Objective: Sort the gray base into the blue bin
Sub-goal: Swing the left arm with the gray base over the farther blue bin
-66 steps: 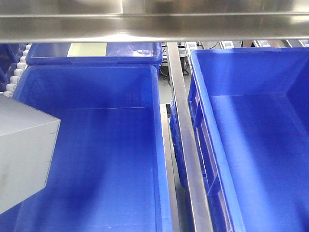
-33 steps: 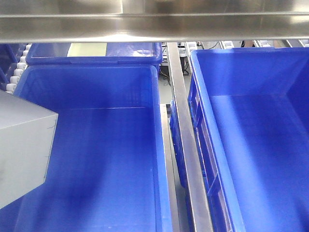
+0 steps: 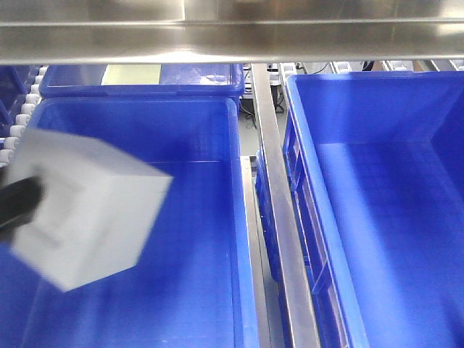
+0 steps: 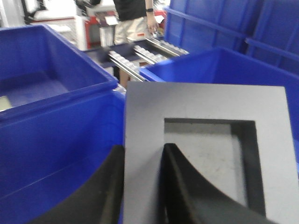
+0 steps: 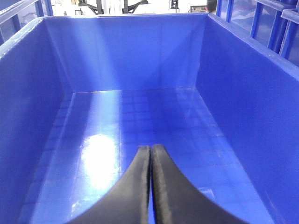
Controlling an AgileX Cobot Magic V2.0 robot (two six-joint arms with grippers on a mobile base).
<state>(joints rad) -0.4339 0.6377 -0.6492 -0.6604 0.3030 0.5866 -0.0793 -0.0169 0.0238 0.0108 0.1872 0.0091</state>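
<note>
Two bins fill the front view: the left blue bin (image 3: 145, 130) and the right bin (image 3: 377, 217). We see the gray base (image 3: 87, 210) has swung in from the left edge. It is now tilted and blurred above the left bin's near-left part. The left gripper (image 4: 142, 149) pinches its wall, one finger in the recess. The right gripper (image 5: 150, 151) is pressed closed and empty. We judge the drop is close.

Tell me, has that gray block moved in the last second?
Yes. The gray base has swung rightward over the blue bin, closer to the steel rail, and turned its recessed face into view.
</note>
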